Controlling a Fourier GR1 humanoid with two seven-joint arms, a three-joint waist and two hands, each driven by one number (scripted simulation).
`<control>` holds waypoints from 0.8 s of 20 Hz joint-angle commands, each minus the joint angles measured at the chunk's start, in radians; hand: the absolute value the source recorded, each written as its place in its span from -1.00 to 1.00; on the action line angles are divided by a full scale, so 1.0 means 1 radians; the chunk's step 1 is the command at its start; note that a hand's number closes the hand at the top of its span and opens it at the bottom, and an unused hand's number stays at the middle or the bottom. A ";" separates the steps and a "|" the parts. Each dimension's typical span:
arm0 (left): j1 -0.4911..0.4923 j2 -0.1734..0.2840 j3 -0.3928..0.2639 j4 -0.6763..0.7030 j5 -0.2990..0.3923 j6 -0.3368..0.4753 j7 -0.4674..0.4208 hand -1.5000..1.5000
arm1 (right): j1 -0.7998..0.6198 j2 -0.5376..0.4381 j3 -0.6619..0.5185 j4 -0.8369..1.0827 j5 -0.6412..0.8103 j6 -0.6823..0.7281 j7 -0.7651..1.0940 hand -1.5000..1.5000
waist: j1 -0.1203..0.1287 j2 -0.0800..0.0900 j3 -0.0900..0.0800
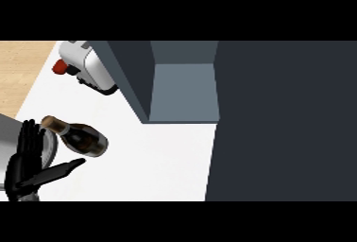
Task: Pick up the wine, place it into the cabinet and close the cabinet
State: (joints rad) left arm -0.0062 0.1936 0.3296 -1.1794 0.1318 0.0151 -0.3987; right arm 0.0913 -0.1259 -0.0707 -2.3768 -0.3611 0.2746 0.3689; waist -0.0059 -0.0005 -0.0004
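Wine bottle (82, 137): stands upright on the white surface (160, 160) at the view's lower left, dark body, tan cork end pointing up-left. It looks tilted only because it is seen from above.
Left hand (28, 156): shows at the lower left edge, fingers straight and pointing up, thumb stretched out to the right below the bottle. It is open and holds nothing. Fingers stand just beside the bottle's neck; contact cannot be judged.
Right hand: does not show in the head view.
Cabinet (182, 87): dark grey, at upper centre, open toward the surface, with a lighter grey floor inside. Nothing is seen within the visible part.
Cabinet door (286, 123): large dark panel filling the right side of the view, standing open.
Bottle to cabinet: apart; the bottle stands to the left of and below the opening.
Appliance (87, 66): white body with a red knob, at upper left on the surface, just beside the cabinet's left wall.
Grey object (47, 147): rounded edge partly hidden behind the left hand; cannot be identified.
Wood floor (21, 71): shows beyond the surface's left edge.
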 commanded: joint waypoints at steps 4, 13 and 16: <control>-0.047 0.028 -0.003 0.132 0.000 -0.057 -0.067 -1.00 | 0.026 0.018 -0.015 -0.068 -0.062 0.013 0.000 -1.00 | 0.002 0.000 0.000; -0.177 0.065 0.026 0.408 0.012 -0.104 -0.158 -1.00 | 0.006 -0.006 -0.021 -0.153 -0.097 -0.047 0.097 -1.00 | -0.002 0.000 0.000; -0.258 0.045 0.008 0.515 -0.014 -0.062 -0.208 -1.00 | -0.019 -0.010 -0.044 -0.054 -0.082 -0.007 0.044 -1.00 | 0.000 0.001 0.000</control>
State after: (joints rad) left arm -0.2122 0.2329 0.3418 -0.7352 0.1172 -0.0466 -0.5874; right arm 0.0962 -0.1164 -0.0638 -2.3781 -0.3658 0.2783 0.3703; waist -0.0100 0.0005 -0.0008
